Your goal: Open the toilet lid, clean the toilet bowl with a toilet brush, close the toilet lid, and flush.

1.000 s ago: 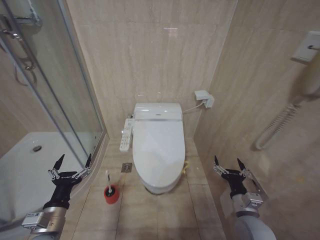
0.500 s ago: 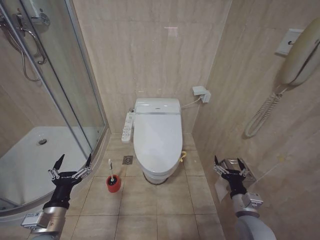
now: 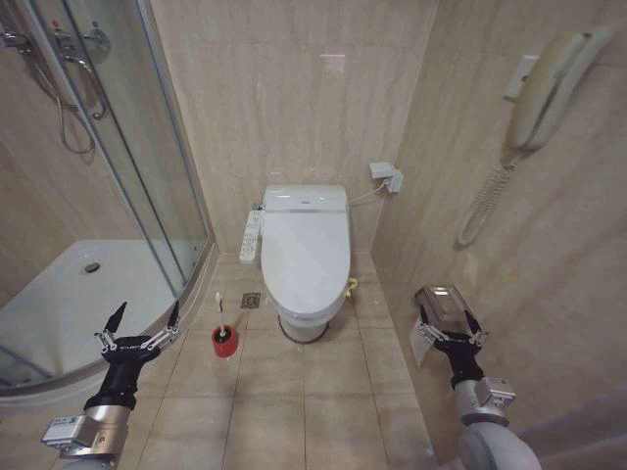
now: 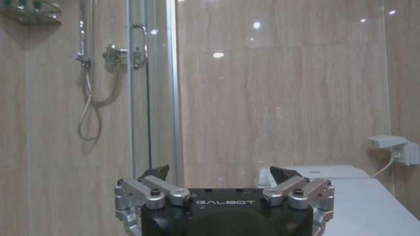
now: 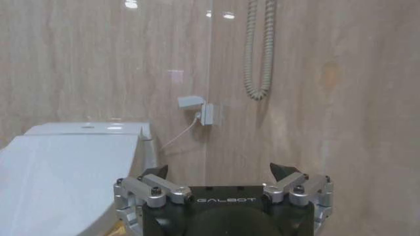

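Nearest the camera in the head view, the left gripper (image 3: 137,321) hangs low over the tiled floor (image 3: 294,411) with its two pointed fingers spread wide and nothing between them; the left wrist view shows the same gripper (image 4: 222,176) facing the rear wall beside the shower's glass door (image 4: 154,88). Opposite it, the right gripper (image 3: 448,321) is held low beside the right wall, fingers likewise spread and empty, and just behind its tips sits a metal paper holder (image 3: 443,304) fixed to that wall. From the right wrist, that gripper (image 5: 220,173) points toward the back corner of the room.

Farther on, the toilet brush (image 3: 219,313) stands upright in its round red holder (image 3: 224,342) on the floor, ahead of and to the right of the left gripper and well apart from its fingers, near the curved shower tray (image 3: 69,294). Just beside it is a small square floor drain (image 3: 251,301).

Beyond that, the toilet lid (image 3: 306,250) lies shut, a smooth white oval with a rounded front, covering the toilet bowl (image 3: 300,321), of which a strip of base shows. A button panel (image 3: 251,237) runs along its left side. On the right wall, by the back corner, sits a wall socket (image 3: 387,176) with a cord, and a handset with coiled cord (image 3: 534,88) hangs high on the right wall.
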{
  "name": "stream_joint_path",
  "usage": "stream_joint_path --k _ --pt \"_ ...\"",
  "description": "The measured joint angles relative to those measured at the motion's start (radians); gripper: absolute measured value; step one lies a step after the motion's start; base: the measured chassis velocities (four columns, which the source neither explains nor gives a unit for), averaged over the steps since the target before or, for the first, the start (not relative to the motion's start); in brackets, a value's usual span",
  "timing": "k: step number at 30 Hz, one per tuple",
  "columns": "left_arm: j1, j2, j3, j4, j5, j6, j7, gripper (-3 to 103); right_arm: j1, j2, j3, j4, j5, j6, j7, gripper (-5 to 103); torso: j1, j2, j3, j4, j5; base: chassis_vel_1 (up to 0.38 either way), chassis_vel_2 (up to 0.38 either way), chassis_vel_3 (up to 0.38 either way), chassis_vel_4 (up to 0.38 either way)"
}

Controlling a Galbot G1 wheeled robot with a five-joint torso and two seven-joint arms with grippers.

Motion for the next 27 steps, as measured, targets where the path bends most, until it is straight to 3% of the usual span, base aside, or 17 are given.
stream_joint_path --k 27 --pt "-0.001 0.000 0.000 0.000 0.000 0.000 0.000 100 0.001 0.000 0.000 0.000 0.000 0.000 0.000 100 0.001 -0.001 0.001 -0.0005 0.0003 0.026 -0.030 -0.036 0.036"
